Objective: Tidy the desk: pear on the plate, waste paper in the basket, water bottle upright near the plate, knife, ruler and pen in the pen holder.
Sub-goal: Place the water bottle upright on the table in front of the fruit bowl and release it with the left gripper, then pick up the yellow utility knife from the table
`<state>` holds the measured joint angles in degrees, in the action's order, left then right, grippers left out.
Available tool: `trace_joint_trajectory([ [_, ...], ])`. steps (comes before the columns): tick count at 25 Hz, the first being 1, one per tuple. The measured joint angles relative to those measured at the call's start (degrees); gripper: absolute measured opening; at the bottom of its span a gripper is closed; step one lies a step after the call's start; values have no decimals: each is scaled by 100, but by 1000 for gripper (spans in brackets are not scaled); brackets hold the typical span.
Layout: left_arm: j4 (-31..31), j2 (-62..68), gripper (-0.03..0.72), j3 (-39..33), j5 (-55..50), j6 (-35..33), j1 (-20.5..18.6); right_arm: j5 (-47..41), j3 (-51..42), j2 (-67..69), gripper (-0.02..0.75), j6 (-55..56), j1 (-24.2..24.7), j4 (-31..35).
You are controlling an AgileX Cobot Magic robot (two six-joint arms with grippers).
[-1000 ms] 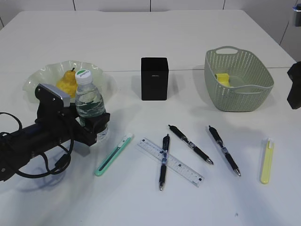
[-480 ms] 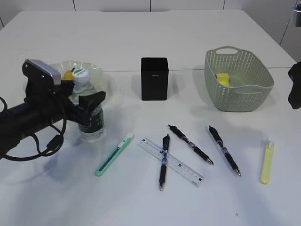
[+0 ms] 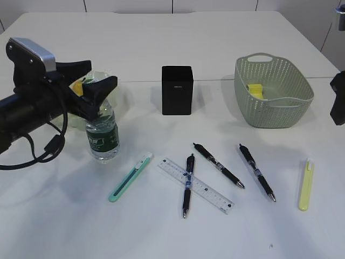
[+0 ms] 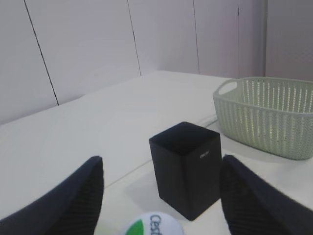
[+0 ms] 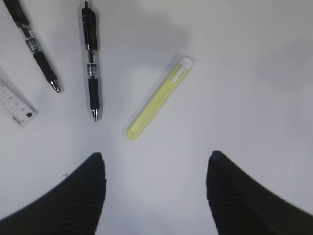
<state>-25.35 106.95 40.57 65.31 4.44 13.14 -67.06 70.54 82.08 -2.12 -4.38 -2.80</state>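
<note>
The water bottle (image 3: 102, 135) stands upright on the desk (image 3: 161, 232) in front of the plate (image 3: 119, 91). My left gripper (image 3: 100, 75) hangs open just over its white cap (image 4: 151, 226), touching nothing. A bit of the yellow pear (image 3: 79, 87) shows behind the fingers. The black pen holder (image 3: 177, 90) stands mid-desk, and the waste paper (image 3: 255, 89) lies in the basket (image 3: 275, 108). A green knife (image 3: 131, 177), the ruler (image 3: 195, 185) and three pens (image 3: 187, 185) lie in front. My right gripper (image 5: 155, 156) is open above a yellow-green knife (image 5: 159, 97).
One pen (image 3: 187, 185) lies across the ruler, and the other two pens (image 3: 218, 165) (image 3: 257, 171) lie to its right. The yellow-green knife (image 3: 305, 184) is at the far right. The right arm (image 3: 338, 105) sits at the right edge. The left arm's cable (image 3: 51, 148) hangs low.
My left gripper has risen from around the bottle's body to above its cap. The bottle stays standing on the desk. The right arm has not moved.
</note>
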Motion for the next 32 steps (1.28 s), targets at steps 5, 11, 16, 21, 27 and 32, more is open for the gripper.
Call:
trace_joint_trajectory([
  [5,158,-456,522,0,-12,0,-13,0,0,0,482,0,0,-34],
  [11,903,-593,522,0,-254,0,-200,0,0,0,482,0,0,-45],
  [16,1801,-633,522,0,-684,166,-369,0,0,0,482,0,0,-45],
  [21,2349,-885,521,-12,-1795,201,-489,0,0,0,482,0,0,-45],
  [27,2465,-1319,521,-12,-3698,201,-502,0,0,0,482,0,0,-45],
  [32,2465,-1848,521,-12,-5397,201,-502,12,0,0,482,0,0,-45],
])
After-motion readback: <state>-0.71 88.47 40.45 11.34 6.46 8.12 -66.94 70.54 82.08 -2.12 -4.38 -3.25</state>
